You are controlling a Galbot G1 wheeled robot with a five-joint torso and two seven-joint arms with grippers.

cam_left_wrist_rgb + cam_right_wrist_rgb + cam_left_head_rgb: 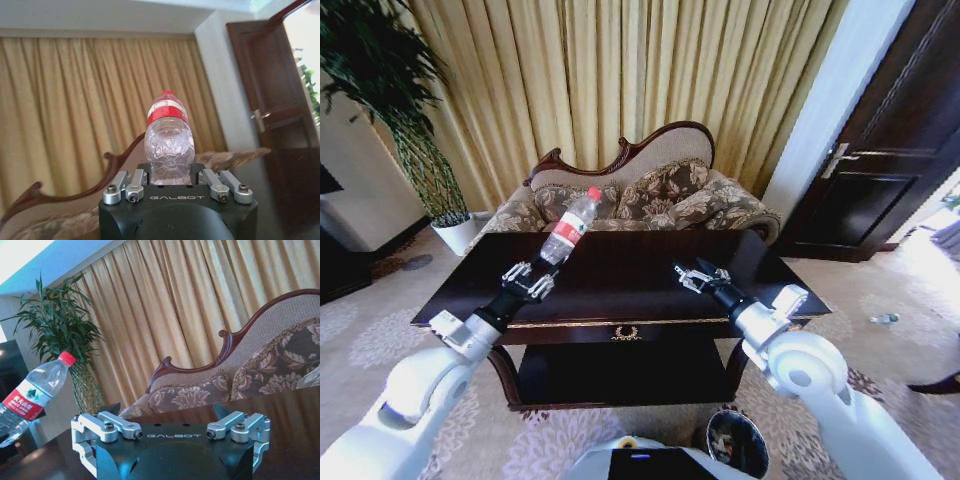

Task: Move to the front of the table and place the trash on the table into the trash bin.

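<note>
One clear plastic bottle with a red cap and red label sat left of centre in the head view, lifted above the tabletop and tilted so its cap leaned toward the upper right. The left end effector was clamped on the bottle's base. In the left wrist view the bottle rose straight out from between the metal fingers, cap pointing away from the camera. In the right wrist view the same bottle appeared at the left edge of the frame, slanted, with the plant behind it.

Across the dark glossy tabletop, right of centre in the head view, the right end effector hovered just over the surface, its fingers spread wide with nothing between them; the right wrist view showed both finger assemblies parted above the reflective wood.

At the bottom of the head view, right of centre, the trash bin stood on the patterned carpet in front of the table, its shiny inside facing up. Behind the table stood a carved-back floral sofa against gold curtains, with a potted plant at upper left and a dark door at right.
</note>
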